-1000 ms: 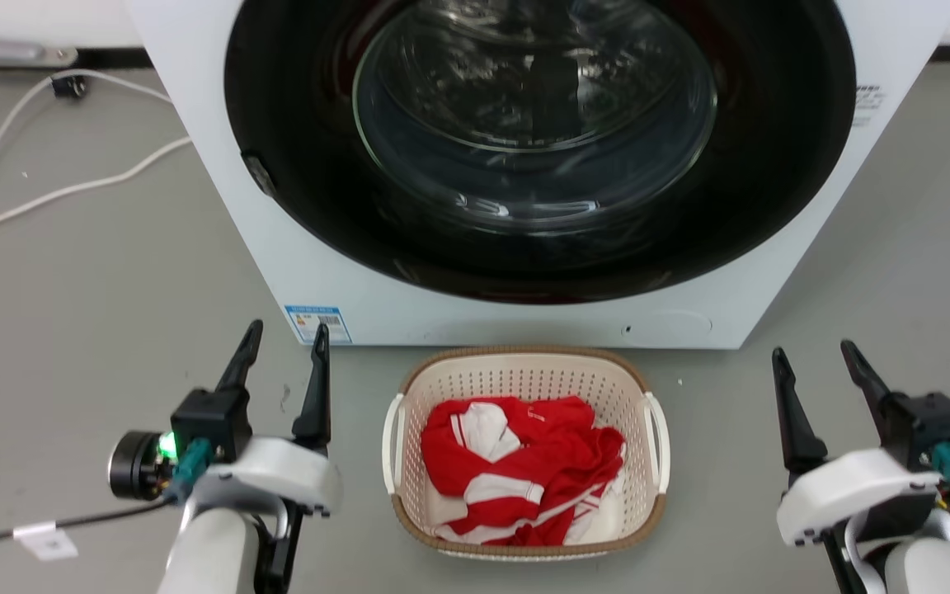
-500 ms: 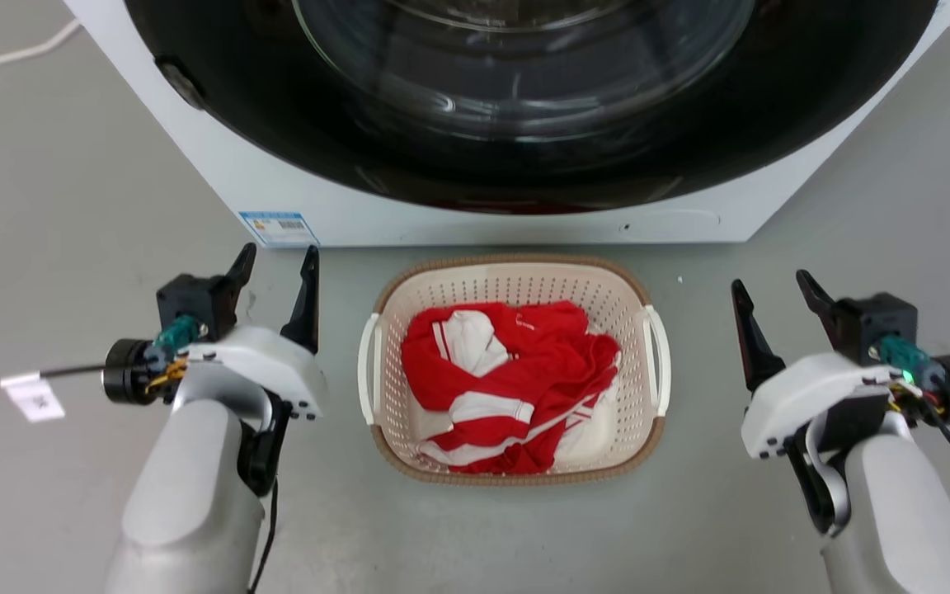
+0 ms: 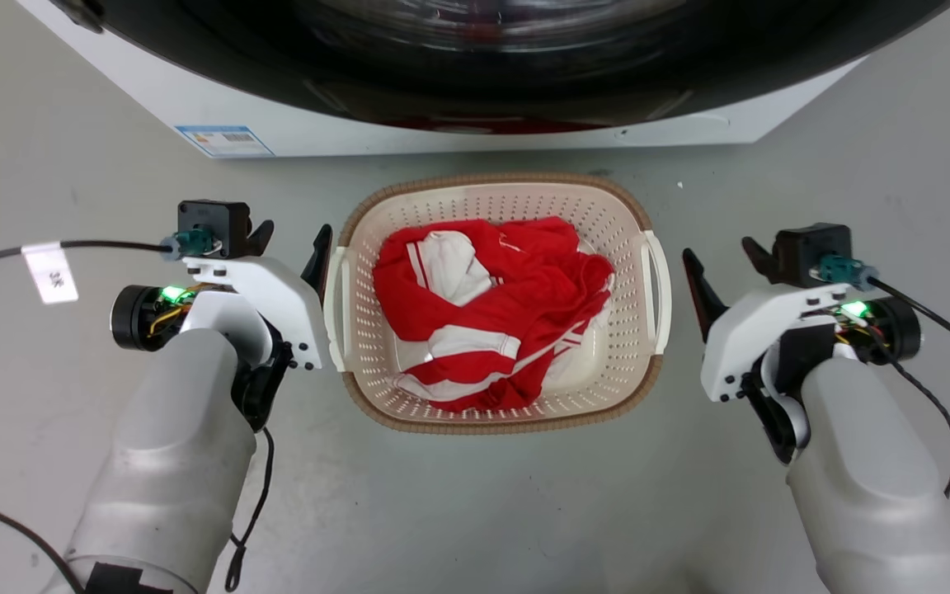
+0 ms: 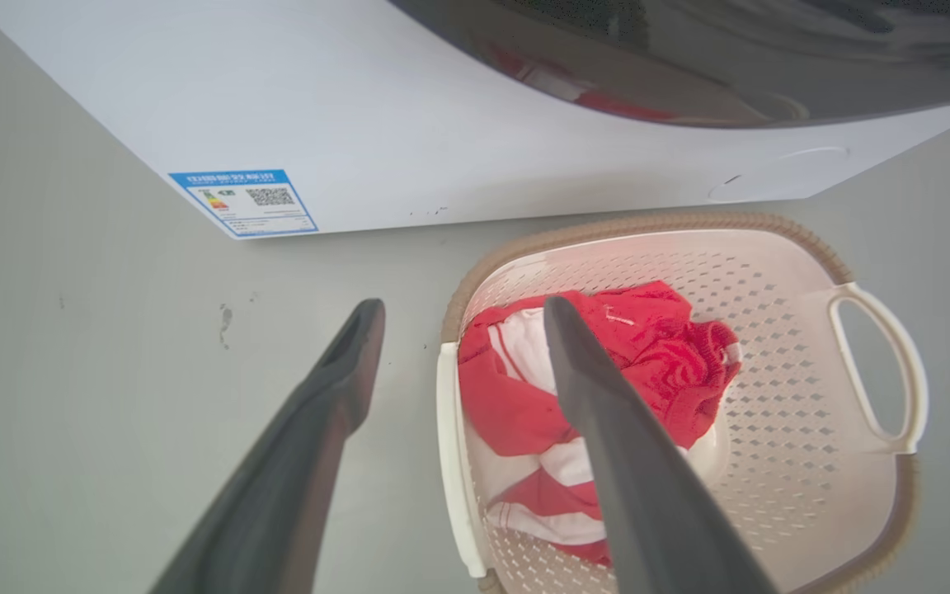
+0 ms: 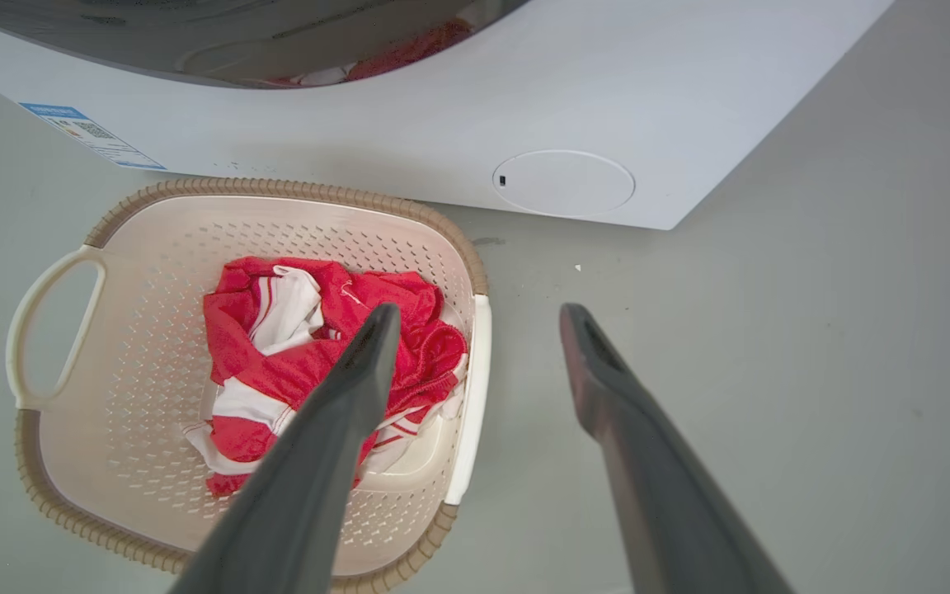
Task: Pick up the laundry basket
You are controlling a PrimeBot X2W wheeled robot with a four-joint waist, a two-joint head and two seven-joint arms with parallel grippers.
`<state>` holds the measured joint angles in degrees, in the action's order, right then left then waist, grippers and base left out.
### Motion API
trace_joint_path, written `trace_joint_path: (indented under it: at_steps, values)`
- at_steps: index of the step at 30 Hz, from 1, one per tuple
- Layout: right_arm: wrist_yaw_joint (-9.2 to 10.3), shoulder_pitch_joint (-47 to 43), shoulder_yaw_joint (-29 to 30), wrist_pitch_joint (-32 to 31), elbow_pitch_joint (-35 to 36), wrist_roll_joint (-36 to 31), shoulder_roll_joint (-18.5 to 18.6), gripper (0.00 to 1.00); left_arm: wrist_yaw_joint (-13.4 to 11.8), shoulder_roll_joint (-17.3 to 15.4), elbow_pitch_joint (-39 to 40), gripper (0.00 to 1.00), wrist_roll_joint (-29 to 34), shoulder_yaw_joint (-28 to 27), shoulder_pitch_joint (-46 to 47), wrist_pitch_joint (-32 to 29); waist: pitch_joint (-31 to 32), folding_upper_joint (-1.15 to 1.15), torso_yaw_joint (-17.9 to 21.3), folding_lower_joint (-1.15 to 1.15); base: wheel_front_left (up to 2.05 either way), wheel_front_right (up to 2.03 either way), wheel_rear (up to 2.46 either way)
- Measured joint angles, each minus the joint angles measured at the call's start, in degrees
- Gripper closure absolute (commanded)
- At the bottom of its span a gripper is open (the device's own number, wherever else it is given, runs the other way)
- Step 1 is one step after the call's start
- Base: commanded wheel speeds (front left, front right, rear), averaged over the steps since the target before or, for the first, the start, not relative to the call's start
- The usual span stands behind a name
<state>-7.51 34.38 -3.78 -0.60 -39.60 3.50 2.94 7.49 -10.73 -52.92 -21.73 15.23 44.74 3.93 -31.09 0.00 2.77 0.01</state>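
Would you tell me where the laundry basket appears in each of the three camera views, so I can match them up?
Head view: the laundry basket sits at centre, just below the washing machine.
Left wrist view: the basket is at lower right.
Right wrist view: the basket is at lower left.
Shared landmark: the blue-edged label on the machine's white front, visible in all three.

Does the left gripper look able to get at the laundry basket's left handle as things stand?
Probably yes: the left gripper is open beside the laundry basket, its fingers either side of the handle in the wrist view, nothing between.
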Motion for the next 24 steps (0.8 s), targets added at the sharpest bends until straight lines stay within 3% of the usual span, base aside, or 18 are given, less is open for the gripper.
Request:
trace_joint_path:
  at_steps: [12, 24]
  values:
    - [0.00, 10.34, -7.48, -3.54, -14.36, 5.20, -0.01, 0.00, 0.00, -4.78, -2.04, 0.00, -13.16, 14.30, 5.05, -11.00, -6.22, 0.00, 1.49, 0.00, 0.00, 0.00, 0.00]
    - [0.00, 18.61, -14.71, -8.08, -22.19, 11.77, 0.00, 0.00, 0.00, -8.23, -2.76, 0.00, -23.16, 23.72, 10.65, -18.03, -12.14, 0.00, 2.54, 0.00, 0.00, 0.00, 0.00]
